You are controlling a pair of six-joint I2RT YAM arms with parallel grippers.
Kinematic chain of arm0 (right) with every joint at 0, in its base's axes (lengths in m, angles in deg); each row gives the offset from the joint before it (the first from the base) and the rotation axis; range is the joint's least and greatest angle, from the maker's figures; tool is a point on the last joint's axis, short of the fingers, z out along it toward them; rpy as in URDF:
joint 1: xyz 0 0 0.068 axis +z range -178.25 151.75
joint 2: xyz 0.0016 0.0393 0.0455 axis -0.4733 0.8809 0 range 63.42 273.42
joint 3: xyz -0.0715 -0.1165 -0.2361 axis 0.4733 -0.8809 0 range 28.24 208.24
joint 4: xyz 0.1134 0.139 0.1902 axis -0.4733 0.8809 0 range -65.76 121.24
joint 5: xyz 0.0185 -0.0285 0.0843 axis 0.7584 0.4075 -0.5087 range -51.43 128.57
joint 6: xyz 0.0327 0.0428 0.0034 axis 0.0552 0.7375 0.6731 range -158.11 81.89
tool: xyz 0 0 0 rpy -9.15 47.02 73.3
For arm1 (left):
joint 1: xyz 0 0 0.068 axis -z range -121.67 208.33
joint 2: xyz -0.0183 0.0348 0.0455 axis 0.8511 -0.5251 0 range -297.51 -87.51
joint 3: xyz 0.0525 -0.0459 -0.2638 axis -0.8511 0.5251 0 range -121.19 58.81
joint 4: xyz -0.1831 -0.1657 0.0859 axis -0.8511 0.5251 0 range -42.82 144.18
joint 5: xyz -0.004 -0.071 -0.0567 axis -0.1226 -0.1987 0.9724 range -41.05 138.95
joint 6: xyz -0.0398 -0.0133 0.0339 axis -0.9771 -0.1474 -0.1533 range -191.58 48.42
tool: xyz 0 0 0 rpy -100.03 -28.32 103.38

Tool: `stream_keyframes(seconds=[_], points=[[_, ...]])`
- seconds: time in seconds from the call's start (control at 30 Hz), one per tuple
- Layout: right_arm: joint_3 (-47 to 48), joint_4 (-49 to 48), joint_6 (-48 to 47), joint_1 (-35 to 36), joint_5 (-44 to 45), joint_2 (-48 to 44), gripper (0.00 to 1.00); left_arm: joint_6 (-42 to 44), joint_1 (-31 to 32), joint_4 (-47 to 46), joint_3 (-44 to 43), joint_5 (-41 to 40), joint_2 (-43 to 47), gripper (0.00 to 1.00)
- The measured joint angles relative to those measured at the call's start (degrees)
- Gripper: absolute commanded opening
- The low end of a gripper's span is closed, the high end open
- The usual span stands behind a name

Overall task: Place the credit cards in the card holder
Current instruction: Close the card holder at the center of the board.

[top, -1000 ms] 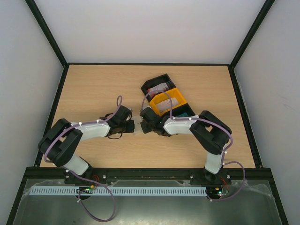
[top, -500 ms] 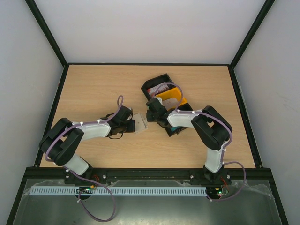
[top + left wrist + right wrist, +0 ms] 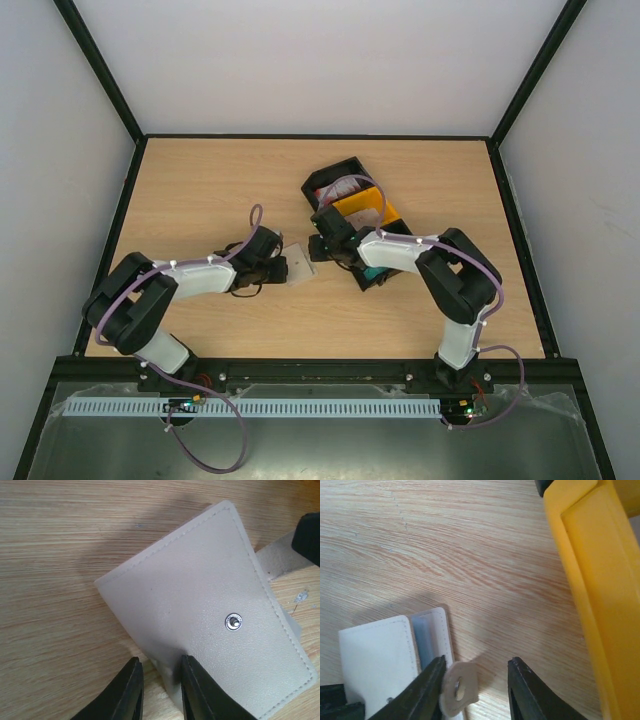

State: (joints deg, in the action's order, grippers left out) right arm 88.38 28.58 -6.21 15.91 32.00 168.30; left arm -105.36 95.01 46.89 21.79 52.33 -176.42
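Pale wood-grain bench [image 3: 200, 190], enclosed by plain white walls [image 3: 320, 60] and black frame bars [image 3: 103, 75]. The card holder [image 3: 298, 262] lies flat at mid-bench, left of the black-and-yellow tray [image 3: 312, 182], with bare wood between them. Credit cards [image 3: 343, 187] sit in the tray's far compartment. The left gripper [image 3: 160, 692], nearly closed, pinches the card holder's near edge. The right gripper [image 3: 476, 692], fingers spread, straddles the snap tab [image 3: 460, 687] without clamping it. The right arm covers the tray's near compartment.
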Motion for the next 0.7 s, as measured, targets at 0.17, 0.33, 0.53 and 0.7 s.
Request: stream_keyframes(seconds=[0.17,0.33,0.53,0.7], points=[[0.79,2.12,-1.09,0.0,-1.01,0.0,0.21,0.02,-0.02,0.42,-0.13,0.7,0.11,0.27],[1.33,3.76,-1.11,0.0,-1.27,-0.13,0.27,0.0,-0.07,0.39,-0.13,0.98,0.11,0.27],[2.32,5.33,-1.11,0.0,-0.92,-0.98,0.27,0.0,-0.11,0.37,-0.11,1.27,0.11,0.25],[3.3,5.95,-1.07,0.0,-0.42,-0.98,0.26,-0.02,-0.11,0.35,-0.11,1.33,0.11,0.26]])
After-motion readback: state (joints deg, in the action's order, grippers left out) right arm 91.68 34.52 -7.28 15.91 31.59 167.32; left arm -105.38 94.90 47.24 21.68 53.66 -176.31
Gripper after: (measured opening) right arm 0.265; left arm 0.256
